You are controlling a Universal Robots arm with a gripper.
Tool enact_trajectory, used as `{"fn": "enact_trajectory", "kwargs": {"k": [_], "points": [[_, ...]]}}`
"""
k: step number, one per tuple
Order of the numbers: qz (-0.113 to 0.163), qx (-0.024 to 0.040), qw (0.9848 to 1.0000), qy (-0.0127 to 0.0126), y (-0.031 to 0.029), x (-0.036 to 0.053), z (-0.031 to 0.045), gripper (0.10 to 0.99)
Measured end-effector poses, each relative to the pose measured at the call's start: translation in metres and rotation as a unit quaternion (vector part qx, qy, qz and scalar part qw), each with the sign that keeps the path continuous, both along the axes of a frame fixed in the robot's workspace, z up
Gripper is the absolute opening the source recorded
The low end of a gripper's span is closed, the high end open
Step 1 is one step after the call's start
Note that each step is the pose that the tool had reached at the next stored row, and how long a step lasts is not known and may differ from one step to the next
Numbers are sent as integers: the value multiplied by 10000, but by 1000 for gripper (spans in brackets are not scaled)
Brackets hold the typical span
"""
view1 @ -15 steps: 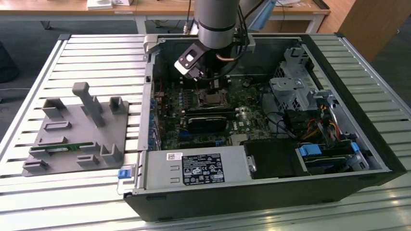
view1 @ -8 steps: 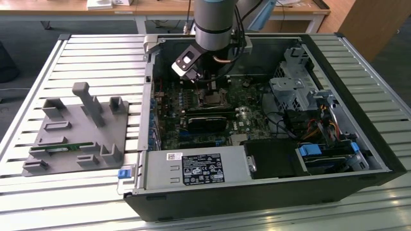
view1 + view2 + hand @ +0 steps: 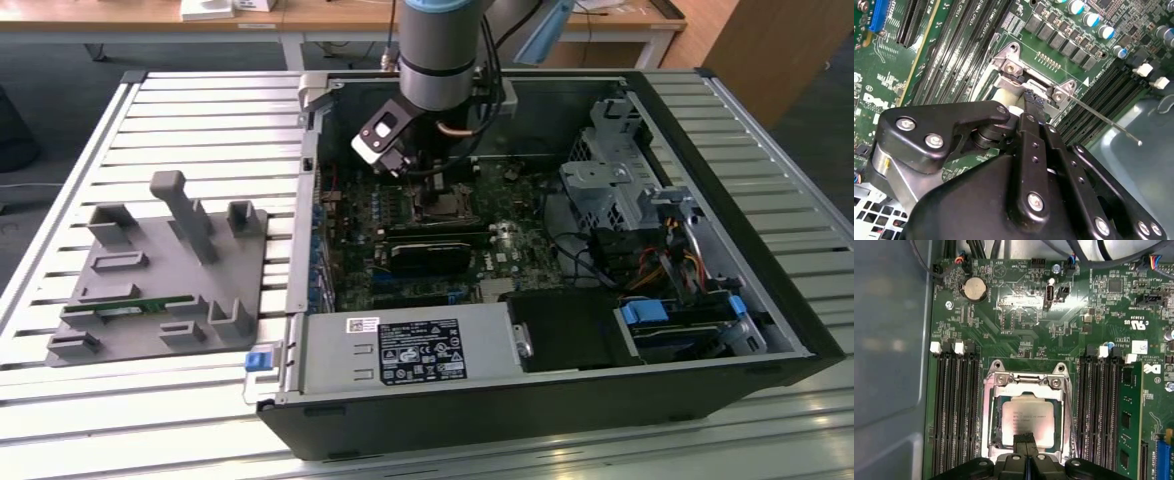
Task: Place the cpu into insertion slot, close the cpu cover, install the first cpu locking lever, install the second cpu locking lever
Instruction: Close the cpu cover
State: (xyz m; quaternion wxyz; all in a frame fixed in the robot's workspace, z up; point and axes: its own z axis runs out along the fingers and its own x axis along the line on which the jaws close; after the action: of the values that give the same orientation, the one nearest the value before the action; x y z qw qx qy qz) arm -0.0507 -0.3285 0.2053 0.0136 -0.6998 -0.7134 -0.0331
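A slatted metal table is carrying an open computer case. The robot arm is reaching down into it, over the middle of the green circuit board.

In the first wrist view the insertion slot is sitting between two banks of long black memory slots. The cpu cover is lying down flat over it, judging by the silver frame ringing the chip on all sides. The cpu is resting inside the slot, square to the rim, with its pale metal top showing through the cover's window. The placing and the cover step are looking done.

The claw is hanging directly over the socket. Its two black fingers are pressed together into one narrow tip with nothing seen between them. That tip is pointing at the edge of the chip nearest the wrist, so the cpu is lying straight below and just ahead of it.

In the second wrist view the claw is sitting beside the socket's hinged end. A thin locking lever is running out from that corner, its long axis slanting away over the memory slots. It is looking unlatched. Whether the tip is touching the cover cannot be told.
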Motion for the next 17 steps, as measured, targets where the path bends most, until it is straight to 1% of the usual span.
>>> {"fn": "enact_trajectory", "kwargs": {"k": [3, 10, 13, 17], "points": [[11, 1, 10000, 0, 0, -1, -30, 106], [13, -6, 10000, 5, -2, 0, -68, 106], [13, -3, 10000, 3, -1, 14, -82, 106], [13, 3, 10000, 3, -1, 44, -83, 106]]}}
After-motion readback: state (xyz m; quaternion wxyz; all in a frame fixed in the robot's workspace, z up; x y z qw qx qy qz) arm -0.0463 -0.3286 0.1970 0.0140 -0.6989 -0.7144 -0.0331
